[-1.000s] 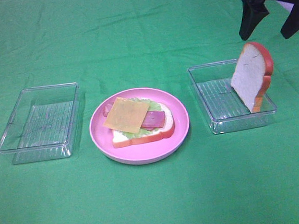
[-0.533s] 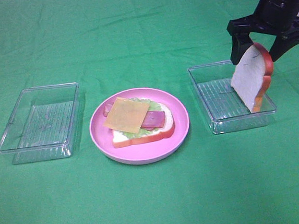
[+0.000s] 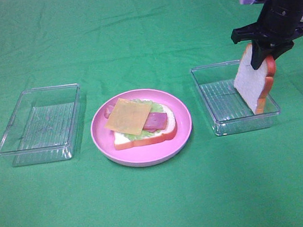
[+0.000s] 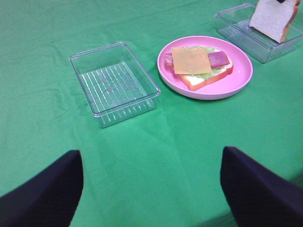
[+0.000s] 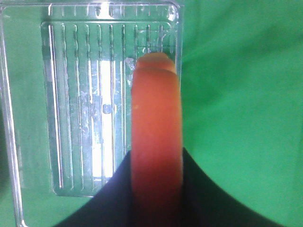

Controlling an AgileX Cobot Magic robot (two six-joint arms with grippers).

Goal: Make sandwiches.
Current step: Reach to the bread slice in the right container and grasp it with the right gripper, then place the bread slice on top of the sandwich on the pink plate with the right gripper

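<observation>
right hand in the high view was closed on the top edge of the upright bread slice; its fingertips were hard to separate from the dark arm above, which ran off the top right corner. the left hand was out of sight there. two clear trays sat on the green counter: the left tray held nothing, and the right tray held only the gripped slice, standing on edge against its right wall. between them one pink plate carried the open sandwich: one bread slice under lettuce, one bacon strip and one cheese square on top.

left wrist view showed the left hand spread wide and holding nothing, its two fingers cut off at the lower edge. both trays, the plate and the open sandwich appeared beyond it; the upright slice and right tray were clipped at the picture's corner.

right wrist view was filled by the slice's orange crust pinched between two dark fingers, blurred up close, so the white face was hidden. behind it lay the ribbed floor of the right tray, partly cut off.
</observation>
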